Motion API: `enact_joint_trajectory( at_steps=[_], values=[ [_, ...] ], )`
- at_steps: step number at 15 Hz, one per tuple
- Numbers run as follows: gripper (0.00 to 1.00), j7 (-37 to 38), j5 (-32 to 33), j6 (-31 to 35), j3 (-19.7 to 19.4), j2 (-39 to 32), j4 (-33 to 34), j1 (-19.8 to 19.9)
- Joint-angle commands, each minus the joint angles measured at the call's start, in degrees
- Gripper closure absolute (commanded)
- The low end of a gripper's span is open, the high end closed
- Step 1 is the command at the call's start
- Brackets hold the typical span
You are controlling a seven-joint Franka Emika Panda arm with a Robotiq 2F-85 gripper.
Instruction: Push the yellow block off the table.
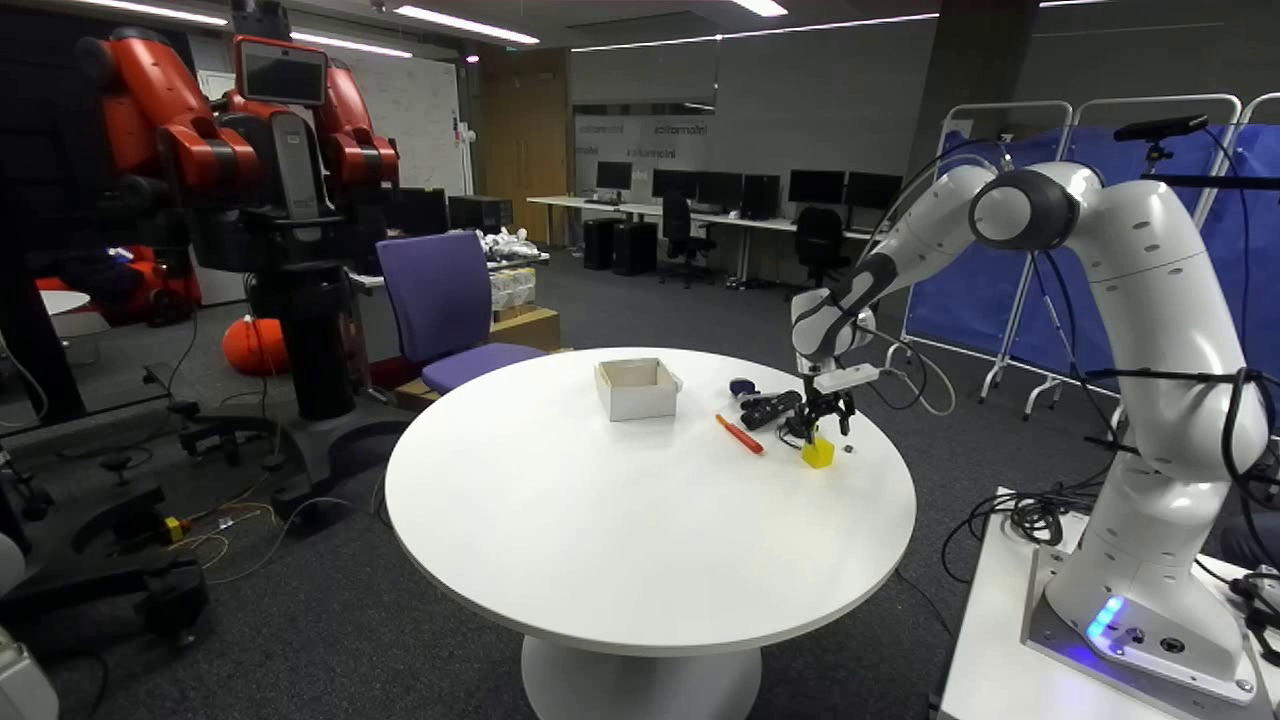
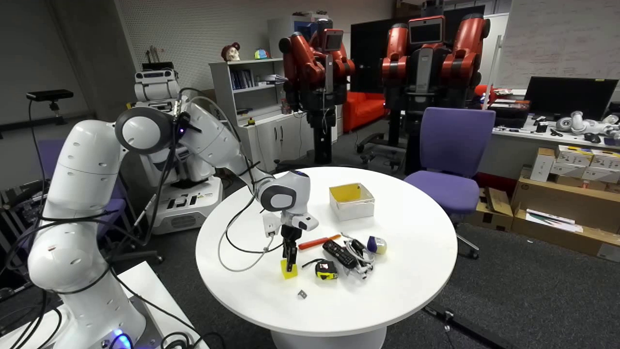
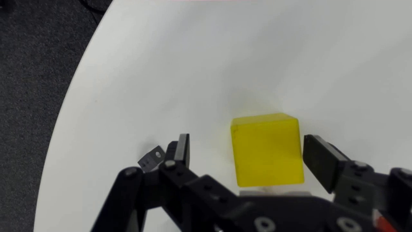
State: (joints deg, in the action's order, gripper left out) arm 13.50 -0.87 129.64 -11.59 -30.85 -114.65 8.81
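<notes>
gripper [image 3: 246, 147] spread wide, straddling yellow block [image 3: 268, 153], nearer one side (contact unclear)

White box [image 1: 642, 404] — black remote [image 2: 340, 254]

I see the yellow block [image 3: 267, 152], a small, bright cube with plain flat faces, resting upright on the desk [image 1: 590, 530] between its middle and its rim. In my wrist view one broad face shows almost squarely, with a narrow strip of another along its upper edge. The desk itself is round and white, with a smooth top.
</notes>
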Motion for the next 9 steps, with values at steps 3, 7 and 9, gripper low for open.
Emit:
enact_joint_trajectory(
  at_steps=[3,7,9],
  values=[
    [0.00,-4.72,4.89,7.32,-0.24,0.67,0.13,-0.28],
    [0.00,-13.16,1.03,18.21,3.22,2.22,-2.71,2.83],
    [0.00,-17.23,-1.18,18.19,5.35,3.73,-4.44,4.24]
  ],
)
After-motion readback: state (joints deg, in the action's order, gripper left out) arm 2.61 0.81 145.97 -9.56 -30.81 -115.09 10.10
